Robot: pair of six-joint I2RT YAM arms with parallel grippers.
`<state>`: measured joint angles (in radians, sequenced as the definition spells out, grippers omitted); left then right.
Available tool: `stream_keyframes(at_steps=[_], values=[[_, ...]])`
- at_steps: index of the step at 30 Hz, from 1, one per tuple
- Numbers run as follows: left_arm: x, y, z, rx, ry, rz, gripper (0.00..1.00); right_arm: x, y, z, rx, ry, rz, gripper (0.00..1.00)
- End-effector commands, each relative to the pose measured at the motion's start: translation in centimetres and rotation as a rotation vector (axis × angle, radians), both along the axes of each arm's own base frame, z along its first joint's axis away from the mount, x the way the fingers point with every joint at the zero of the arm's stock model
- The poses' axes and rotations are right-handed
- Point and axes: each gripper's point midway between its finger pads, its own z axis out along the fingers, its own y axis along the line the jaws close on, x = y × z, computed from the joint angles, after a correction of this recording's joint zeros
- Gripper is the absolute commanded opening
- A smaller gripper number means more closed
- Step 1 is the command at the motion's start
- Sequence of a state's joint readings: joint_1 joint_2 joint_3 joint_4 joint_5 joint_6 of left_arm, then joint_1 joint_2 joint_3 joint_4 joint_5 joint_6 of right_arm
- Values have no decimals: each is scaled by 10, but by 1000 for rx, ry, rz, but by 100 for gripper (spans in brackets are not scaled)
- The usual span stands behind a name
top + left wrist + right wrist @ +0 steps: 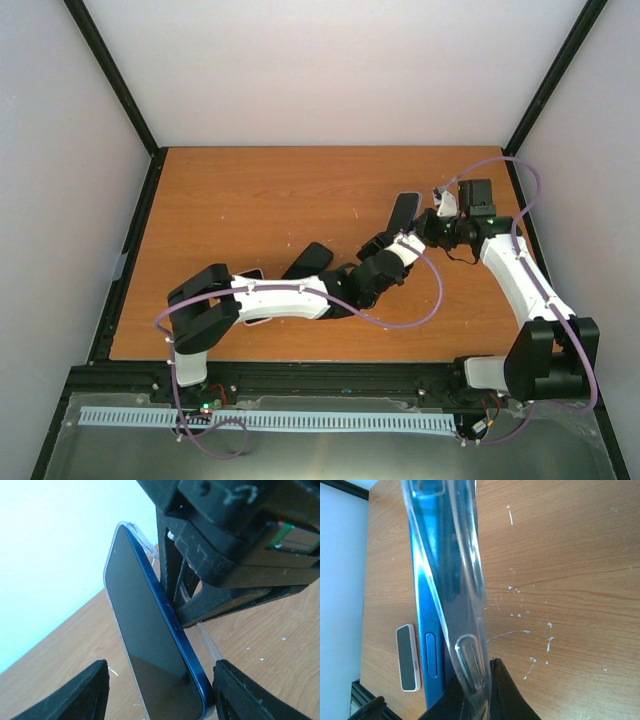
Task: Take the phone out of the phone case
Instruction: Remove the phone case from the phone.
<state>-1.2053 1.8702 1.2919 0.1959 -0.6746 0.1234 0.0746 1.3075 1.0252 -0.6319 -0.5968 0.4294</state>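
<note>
A robotics lab test cell: a bare wooden table (250,200) boxed in by plain white panels (340,70) on black frame struts (112,75). Two robot arms (280,297) are bolted at its near edge, trailing purple cables (440,292), with a white slotted cable duct (300,420) along the metal base (120,450).

1. The bottom edge of the left wrist view cuts off the phone (150,645), so you can't judge the hold of the left gripper (161,664).
2. The phone case (455,580) runs off the top of the right wrist view.
3. The white-rimmed object (408,657) is perhaps another device.
</note>
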Motion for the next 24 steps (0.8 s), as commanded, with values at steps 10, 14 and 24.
stream_keyframes(at_steps=[10, 14, 24], values=[[5, 29, -1, 132, -142, 61, 59, -11, 13, 28, 179, -15, 58, 3], [0, 39, -5, 150, -143, 48, 60, -15, 16, 31, 216, -16, 76, 3], [9, 26, 3, 155, -199, 24, 54, -25, 21, 36, 248, -13, 109, 3]])
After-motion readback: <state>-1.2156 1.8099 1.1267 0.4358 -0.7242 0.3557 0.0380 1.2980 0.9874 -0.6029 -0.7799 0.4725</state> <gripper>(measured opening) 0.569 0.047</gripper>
